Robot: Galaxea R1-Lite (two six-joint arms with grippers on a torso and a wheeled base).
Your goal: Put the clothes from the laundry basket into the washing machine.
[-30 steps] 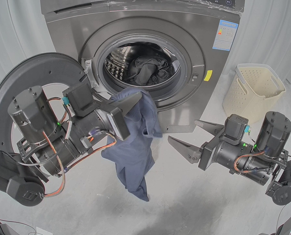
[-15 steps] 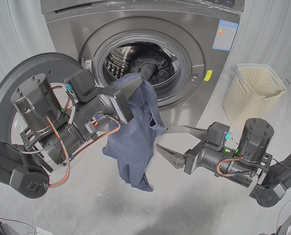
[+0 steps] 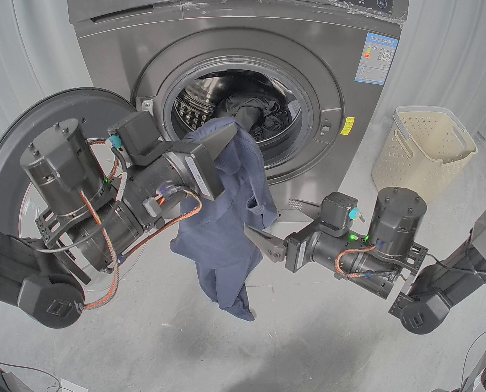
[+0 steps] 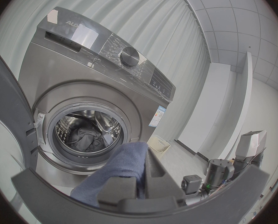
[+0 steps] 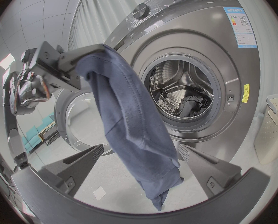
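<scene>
At the far left the round door [image 3: 63, 115] of the washing machine [image 3: 308, 61] stands swung fully open, hinged on the left side of the opening. In front of the door, the left gripper [image 3: 221, 137] is held up level with the lower left rim of the opening, its fingers pinched tight on the top of a dark blue garment [image 3: 226, 235]. In the left wrist view the same gripper [image 4: 142, 171] has the blue cloth [image 4: 126, 162] bunched against one finger, with the washing machine [image 4: 67, 69] straight ahead. The garment hangs down in one long fold from the grip, outside the drum, in front of the lower edge of the opening, and its bottom end is clear of the floor. Behind and above it, inside the drum, lies a heap of dark clothes [image 3: 248, 112], seen also from the left wrist [image 4: 83, 139] and the right wrist [image 5: 192, 105]. Further right and lower, the right gripper [image 3: 269, 216] points at the hanging garment with its fingers spread wide and holding nothing. The nearer fingertip is at the cloth's edge, though whether it touches cannot be told. From the right wrist the garment [image 5: 132, 119] hangs in line with the gap between the two spread fingers, with the machine [image 5: 238, 66] behind. At the far right a cream laundry basket [image 3: 417, 153] stands on the floor just beside the machine's right side, well apart from both grippers.
</scene>
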